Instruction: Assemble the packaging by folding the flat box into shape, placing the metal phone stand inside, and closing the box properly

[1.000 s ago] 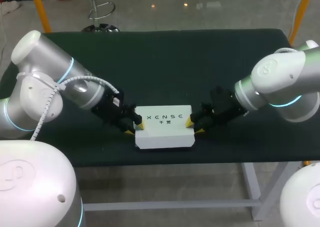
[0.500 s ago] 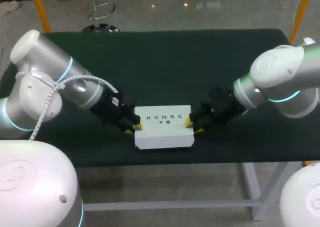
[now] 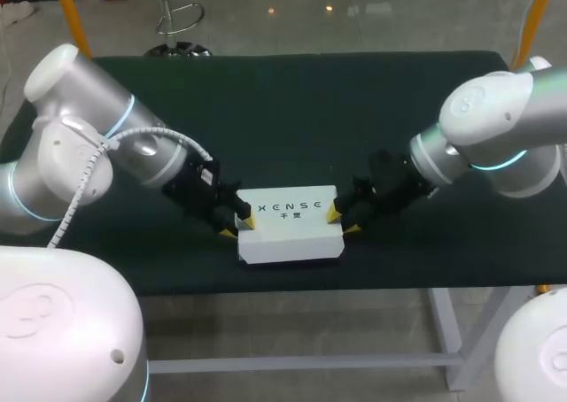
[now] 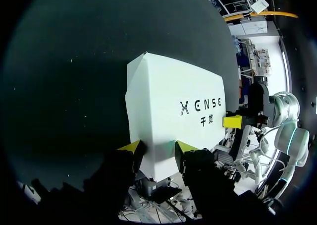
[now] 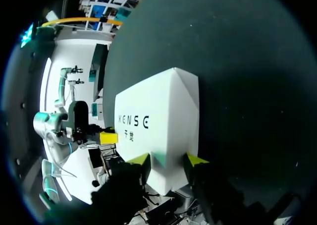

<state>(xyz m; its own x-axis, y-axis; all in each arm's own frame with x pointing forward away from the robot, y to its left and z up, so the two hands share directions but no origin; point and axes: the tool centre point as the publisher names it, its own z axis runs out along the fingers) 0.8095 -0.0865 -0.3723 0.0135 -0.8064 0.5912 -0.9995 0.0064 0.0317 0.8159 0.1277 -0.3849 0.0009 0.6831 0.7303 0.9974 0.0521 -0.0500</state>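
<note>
A closed white box (image 3: 291,225) with dark lettering on its lid lies flat near the table's front edge. My left gripper (image 3: 237,223) is at its left end and my right gripper (image 3: 344,220) at its right end. In the left wrist view the box (image 4: 168,106) runs in between the fingers of the left gripper (image 4: 158,146) and fills the gap. The right wrist view shows the same: the box (image 5: 158,116) sits between the two yellow tips of the right gripper (image 5: 168,159). Each wrist view shows the other arm's yellow tip at the box's far end. No phone stand is visible.
The dark green table (image 3: 292,110) stretches bare behind the box. The box lies close to the table's front edge (image 3: 292,287).
Both arms' upper links have shifted slightly, the right elbow drifting left. The grippers and the box stay where they were.
</note>
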